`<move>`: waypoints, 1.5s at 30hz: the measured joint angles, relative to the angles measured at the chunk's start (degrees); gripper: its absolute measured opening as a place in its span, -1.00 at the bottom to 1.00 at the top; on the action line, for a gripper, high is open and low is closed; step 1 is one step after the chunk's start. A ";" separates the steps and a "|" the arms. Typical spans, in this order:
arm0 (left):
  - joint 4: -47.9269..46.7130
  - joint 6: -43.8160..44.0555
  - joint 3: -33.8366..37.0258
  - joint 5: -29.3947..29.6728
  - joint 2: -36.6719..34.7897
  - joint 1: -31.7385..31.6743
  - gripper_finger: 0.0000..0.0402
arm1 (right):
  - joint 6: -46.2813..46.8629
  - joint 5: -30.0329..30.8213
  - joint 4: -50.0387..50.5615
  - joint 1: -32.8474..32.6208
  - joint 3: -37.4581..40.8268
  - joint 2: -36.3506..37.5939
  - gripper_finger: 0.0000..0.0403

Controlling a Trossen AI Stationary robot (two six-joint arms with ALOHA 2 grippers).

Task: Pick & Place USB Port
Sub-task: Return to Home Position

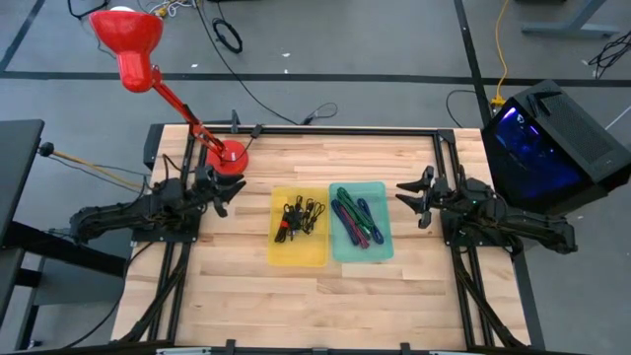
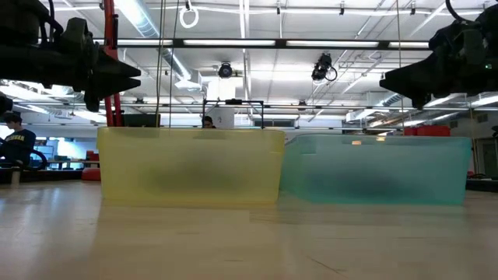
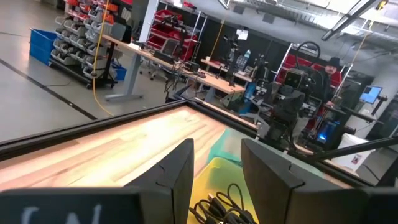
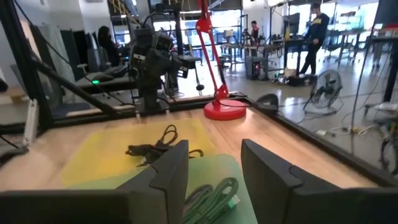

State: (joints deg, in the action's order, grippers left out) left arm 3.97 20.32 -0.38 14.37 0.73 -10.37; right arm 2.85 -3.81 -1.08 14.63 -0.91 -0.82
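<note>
Holding still at the sides is your move, I judge: black cables lie in the yellow bin inboard of the left gripper, green cables in the green bin inboard of the right gripper; both claws gape empty.

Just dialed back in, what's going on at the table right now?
Nothing is being held. The black cables lie in the yellow bin, and the green cables in the green bin right beside it, mid-table. The left gripper hangs at the left side and the right gripper at the right, both apart from the bins with jaws open and empty. No cable lies loose on the table, so the sorting looks finished.
</note>
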 joint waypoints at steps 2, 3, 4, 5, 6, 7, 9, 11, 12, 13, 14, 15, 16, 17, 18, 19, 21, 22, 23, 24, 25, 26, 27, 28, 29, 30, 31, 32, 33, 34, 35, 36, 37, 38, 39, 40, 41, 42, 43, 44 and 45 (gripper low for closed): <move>0.13 0.04 0.00 0.00 0.02 -0.02 -0.31 | 1.67 -0.14 0.00 0.00 0.00 0.00 -0.25; 0.24 0.02 0.00 0.02 0.00 0.00 -0.31 | 2.90 -0.17 0.00 0.00 0.00 0.00 -0.25; 0.26 0.00 0.00 0.03 0.02 0.00 -0.31 | 4.04 -0.13 -0.02 0.00 0.00 0.00 -0.25; 0.27 -0.01 0.00 0.04 0.02 0.00 -0.31 | 5.17 -0.18 -0.02 0.00 0.00 0.00 -0.25; 0.30 0.02 0.00 0.03 0.02 0.00 -0.31 | 6.38 -0.17 -0.02 0.00 0.00 0.00 -0.25; 0.32 0.03 0.00 0.05 0.01 -0.01 -0.31 | 7.41 -0.17 -0.02 0.00 0.00 0.00 -0.25; 0.38 0.00 0.00 0.05 0.02 0.00 -0.31 | 9.09 -0.16 -0.03 0.00 0.00 0.00 -0.25; 0.46 0.04 0.00 0.05 0.02 0.00 -0.31 | 10.24 -0.15 -0.03 0.00 0.00 0.00 -0.25; 0.54 0.00 0.00 0.05 0.00 -0.02 -0.31 | 10.24 -0.15 -0.04 0.00 0.00 0.00 -0.25; 0.59 0.00 0.00 0.05 0.00 -0.02 -0.31 | 10.19 -0.15 -0.04 0.00 0.00 0.00 -0.25; 0.60 0.01 0.00 0.02 0.02 -0.01 -0.31 | 10.19 -0.15 -0.04 0.00 0.00 0.00 -0.25; 0.62 0.02 0.00 0.03 0.01 0.00 -0.31 | 10.21 -0.15 -0.04 0.00 0.00 0.00 -0.25; 0.66 -0.01 0.00 0.02 0.02 -0.01 -0.31 | 10.19 -0.15 -0.04 0.00 0.00 0.00 -0.25; 0.72 -0.01 0.00 0.02 0.02 -0.01 -0.31 | 10.20 -0.15 -0.04 0.00 0.00 0.00 -0.25; 0.74 0.02 0.00 0.02 0.02 -0.02 -0.31 | 10.19 -0.14 -0.04 0.00 0.00 0.00 -0.25; 0.74 0.02 0.00 0.02 0.02 0.00 -0.31 | 10.19 -0.15 -0.05 0.00 0.00 0.00 -0.25; 0.76 -0.01 0.00 0.02 0.02 0.00 -0.31 | 10.19 -0.13 -0.07 0.00 0.00 0.00 -0.25; 0.78 0.02 0.00 0.01 0.01 0.00 -0.31 | 10.19 -0.13 -0.07 0.00 0.00 0.00 -0.25; 0.78 0.02 0.00 0.00 0.02 0.00 -0.31 | 10.19 -0.13 -0.07 0.00 0.00 0.00 -0.25; 0.78 0.00 0.00 0.00 0.01 -0.02 -0.31 | 10.19 -0.13 -0.07 0.00 0.00 0.00 -0.25; 0.79 -0.02 0.00 0.00 0.02 0.00 -0.31 | 10.19 -0.13 -0.07 0.00 0.00 0.00 -0.25; 0.80 0.02 0.00 0.00 0.02 0.00 -0.31 | 10.19 -0.13 -0.07 0.00 0.00 0.00 -0.25; 0.80 0.02 0.00 0.00 0.00 0.00 -0.31 | 10.19 -0.13 -0.08 0.00 0.00 -0.02 -0.25; 0.83 -0.01 0.00 0.00 0.01 0.00 -0.31 | 10.19 -0.13 -0.08 0.00 0.00 -0.02 -0.25; 0.83 -0.01 0.00 0.00 0.02 0.00 -0.31 | 10.19 -0.13 -0.09 0.00 0.00 -0.02 -0.25; 0.83 0.02 0.00 0.00 0.01 0.00 -0.31 | 10.19 -0.13 -0.08 0.00 0.00 -0.02 -0.25; 0.85 0.02 0.00 -0.01 0.02 0.00 -0.31 | 10.19 -0.13 -0.08 0.00 0.00 -0.02 -0.25; 0.86 -0.01 0.00 -0.02 0.02 0.00 -0.31 | 10.19 -0.13 -0.09 0.00 0.00 -0.02 -0.25; 0.87 -0.01 0.00 -0.02 0.01 0.00 -0.31 | 10.19 -0.13 -0.09 0.00 0.00 -0.02 -0.25; 0.87 0.02 0.00 -0.02 0.02 0.00 -0.31 | 10.19 -0.12 -0.09 0.00 0.00 -0.02 -0.25; 0.89 0.02 0.00 -0.02 0.02 0.00 -0.31 | 10.19 -0.13 -0.07 0.00 0.00 -0.02 -0.25; 0.89 0.00 0.00 -0.02 0.02 0.00 -0.31 | 10.19 -0.11 -0.09 0.00 0.00 -0.02 -0.25; 0.90 -0.01 0.00 -0.02 0.01 0.00 -0.31 | 10.19 -0.11 -0.09 0.00 0.00 -0.02 -0.25; 0.91 0.01 0.00 -0.02 0.02 0.00 -0.31 | 10.19 -0.11 -0.09 0.00 0.00 -0.02 -0.25; 0.91 0.02 0.00 -0.02 0.01 -0.01 -0.31 | 10.17 -0.11 -0.09 0.00 0.00 -0.02 -0.25; 0.91 -0.01 0.00 -0.02 0.02 -0.01 -0.31 | 10.19 -0.11 -0.09 0.00 0.00 -0.02 -0.25; 0.91 -0.01 0.00 -0.02 0.01 0.00 -0.31 | 10.19 -0.11 -0.09 0.00 0.00 -0.02 -0.25; 0.91 0.02 0.00 -0.03 0.01 -0.02 -0.31 | 10.18 -0.11 -0.09 0.00 0.00 -0.02 -0.25; 0.91 0.02 0.00 -0.03 0.01 0.00 -0.31 | 10.17 -0.11 -0.09 0.00 0.00 -0.02 -0.25; 0.91 -0.02 0.00 -0.02 0.02 -0.01 -0.31 | 10.17 -0.11 -0.09 0.00 0.00 -0.02 -0.25; 0.91 0.00 0.00 -0.02 0.00 0.00 -0.31 | 10.17 -0.11 -0.09 0.00 0.00 -0.02 -0.25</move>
State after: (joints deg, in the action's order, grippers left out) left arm 4.89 20.32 -0.38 14.35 0.73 -10.37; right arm 13.02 -3.92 -1.17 14.63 -0.91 -0.84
